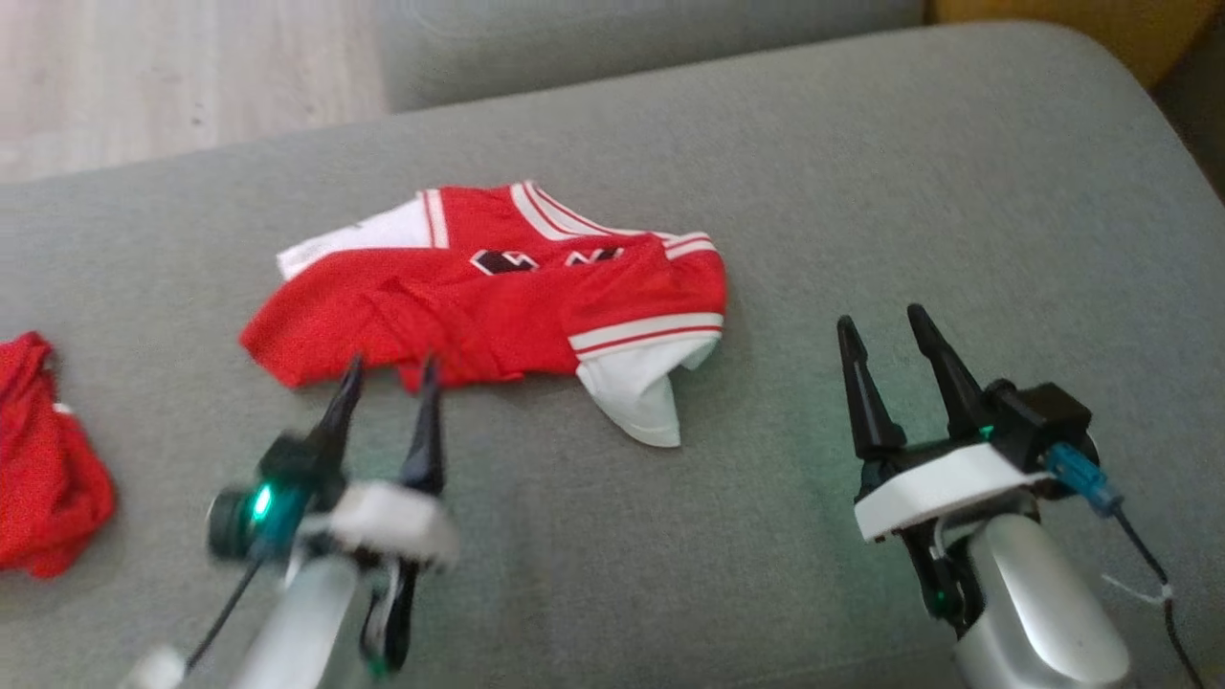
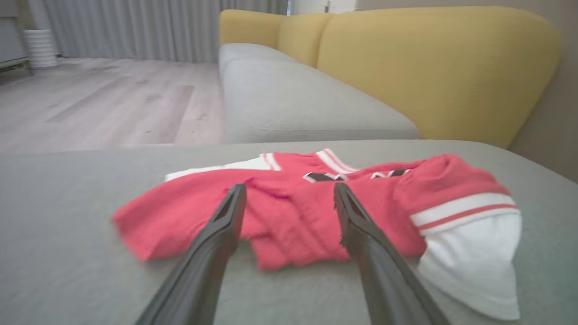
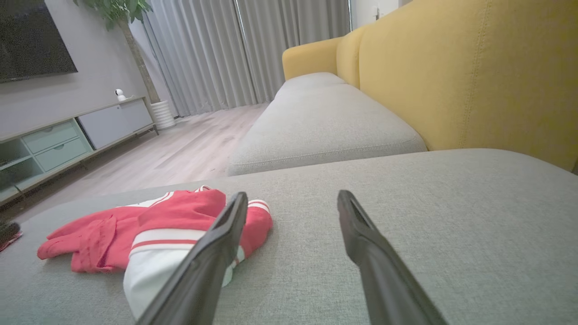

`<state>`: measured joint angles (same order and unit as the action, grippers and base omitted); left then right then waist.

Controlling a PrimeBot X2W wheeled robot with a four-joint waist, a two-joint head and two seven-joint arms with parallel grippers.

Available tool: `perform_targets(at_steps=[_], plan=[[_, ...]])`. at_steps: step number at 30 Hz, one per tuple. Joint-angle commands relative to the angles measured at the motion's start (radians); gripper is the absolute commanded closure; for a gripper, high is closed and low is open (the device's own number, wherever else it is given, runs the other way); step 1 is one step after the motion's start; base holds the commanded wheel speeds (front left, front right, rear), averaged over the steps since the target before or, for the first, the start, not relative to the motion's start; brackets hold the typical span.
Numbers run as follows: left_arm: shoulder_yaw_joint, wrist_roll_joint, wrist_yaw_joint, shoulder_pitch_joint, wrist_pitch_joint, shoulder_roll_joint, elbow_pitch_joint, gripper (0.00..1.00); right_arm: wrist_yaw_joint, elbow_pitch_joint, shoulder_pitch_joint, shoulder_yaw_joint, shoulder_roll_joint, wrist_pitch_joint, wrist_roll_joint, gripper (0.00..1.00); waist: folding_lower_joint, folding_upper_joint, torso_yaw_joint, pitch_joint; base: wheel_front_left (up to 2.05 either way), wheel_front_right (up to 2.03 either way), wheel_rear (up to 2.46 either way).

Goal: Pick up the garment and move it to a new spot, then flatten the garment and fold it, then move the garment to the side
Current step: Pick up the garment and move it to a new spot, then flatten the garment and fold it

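Note:
The garment (image 1: 498,301) is a red jersey with white trim, lying crumpled on the grey sofa seat (image 1: 813,191), a white sleeve hanging toward its near right. The same garment (image 2: 307,212) lies just beyond my left fingers in the left wrist view, and the garment (image 3: 149,230) sits to the left in the right wrist view. My left gripper (image 1: 388,378) is open and blurred, its tips at the garment's near edge with nothing between them. My right gripper (image 1: 885,325) stands open over bare cushion to the right of the garment.
Another red cloth (image 1: 43,459) lies at the left edge of the seat. A second grey cushion (image 2: 293,99) and yellow backrests (image 2: 433,67) stand beyond. Wooden floor (image 2: 90,104) lies past the seat's far edge.

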<state>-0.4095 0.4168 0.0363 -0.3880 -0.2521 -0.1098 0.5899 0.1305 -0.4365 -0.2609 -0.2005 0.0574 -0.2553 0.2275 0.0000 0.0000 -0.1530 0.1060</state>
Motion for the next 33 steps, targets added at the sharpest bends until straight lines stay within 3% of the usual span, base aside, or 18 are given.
perform_targets(at_steps=[1, 7, 15, 25, 33], plan=[[0.072, -0.025, 0.011, 0.031, -0.010, -0.020, -0.058, 0.00, 0.000, 0.029, -0.003, -0.012, -0.007, -0.006, -0.005, 0.00, 0.0000, 0.0000, 0.042, -0.045, 0.00, 0.00, 0.00], [0.246, -0.111, 0.020, 0.244, -0.010, -0.011, -0.174, 0.00, 0.000, 0.025, 0.041, -0.007, -0.007, -0.006, -0.007, 0.00, 0.0000, 0.0000, 0.088, -0.093, 0.00, 0.00, 0.00], [0.361, -0.182, -0.027, 0.382, -0.010, 0.038, -0.217, 0.00, 0.000, 0.010, 0.079, 0.000, -0.007, -0.006, -0.008, 0.00, 0.0000, 0.0000, 0.125, -0.110, 0.00, 0.00, 0.00], [0.383, -0.225, -0.070, 0.362, -0.010, 0.058, -0.211, 0.00, 0.000, -0.030, 0.070, -0.035, -0.007, -0.006, -0.023, 0.00, 0.0000, 0.0000, 0.148, -0.086, 0.00, 0.00, 0.00], [0.315, -0.196, -0.083, 0.332, -0.010, 0.059, -0.207, 0.00, 0.000, -0.177, 0.013, -0.130, -0.007, -0.006, -0.011, 0.00, 0.0000, 0.0000, 0.250, -0.031, 0.00, 0.00, 0.00]])
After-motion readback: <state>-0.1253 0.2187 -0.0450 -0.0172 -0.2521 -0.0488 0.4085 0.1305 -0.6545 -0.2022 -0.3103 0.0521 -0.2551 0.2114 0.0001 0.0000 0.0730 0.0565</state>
